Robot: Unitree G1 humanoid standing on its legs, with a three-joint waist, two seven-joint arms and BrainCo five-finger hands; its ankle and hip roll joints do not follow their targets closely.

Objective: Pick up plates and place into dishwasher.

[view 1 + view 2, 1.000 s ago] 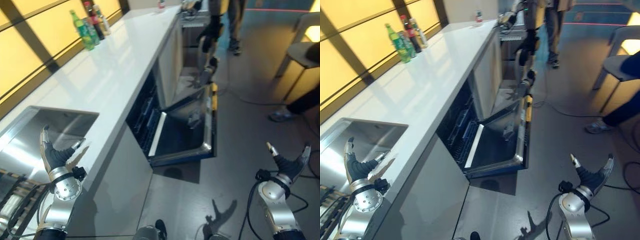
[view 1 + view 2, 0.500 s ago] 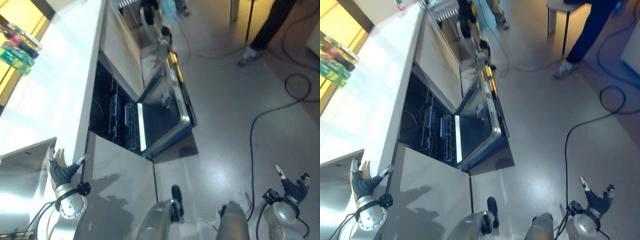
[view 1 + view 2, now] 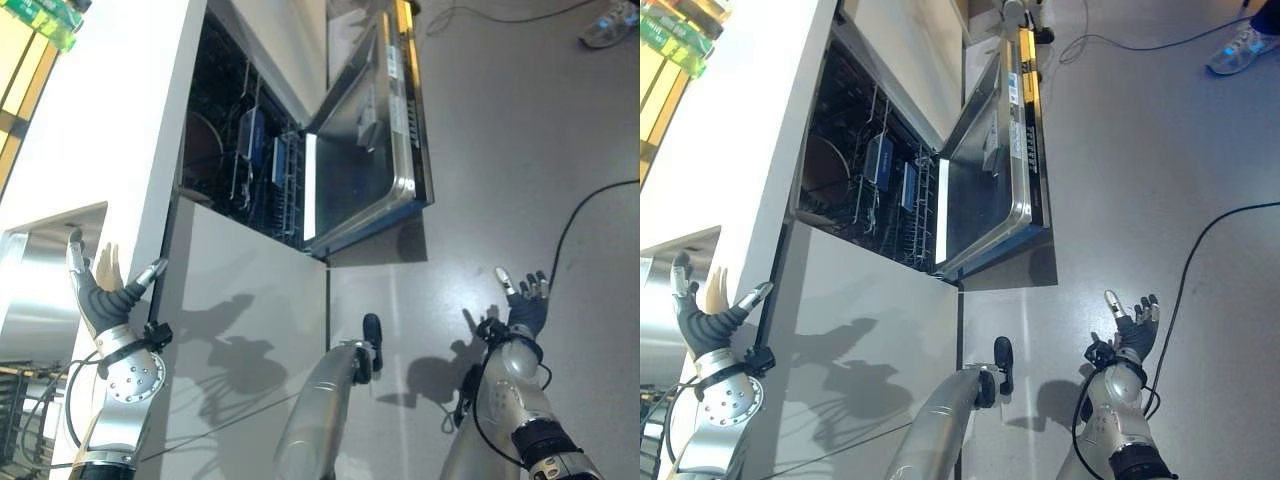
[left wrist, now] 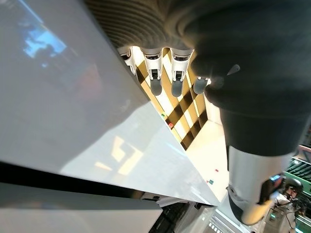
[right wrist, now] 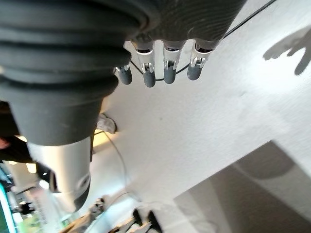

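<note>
White counter [image 3: 110,140] runs down the left of the frame; the whole view has swung further downward than half a second ago, a camera shift. Dishwasher [image 3: 290,160] sits at upper centre, door [image 3: 370,150] dropped open, dark racks [image 3: 875,175] visible; what looks like a round plate edge [image 3: 820,170] shows in the rack, cannot tell for sure. Left hand [image 3: 100,300] at lower left by the counter edge, fingers spread and straight, holding nothing, as before. Right hand [image 3: 520,305] at lower right over the grey floor [image 3: 520,150], fingers loosely straight, empty, higher in frame than earlier. Green bottles [image 3: 675,35] at top left corner. A person's shoe [image 3: 1240,45] at upper right.
</note>
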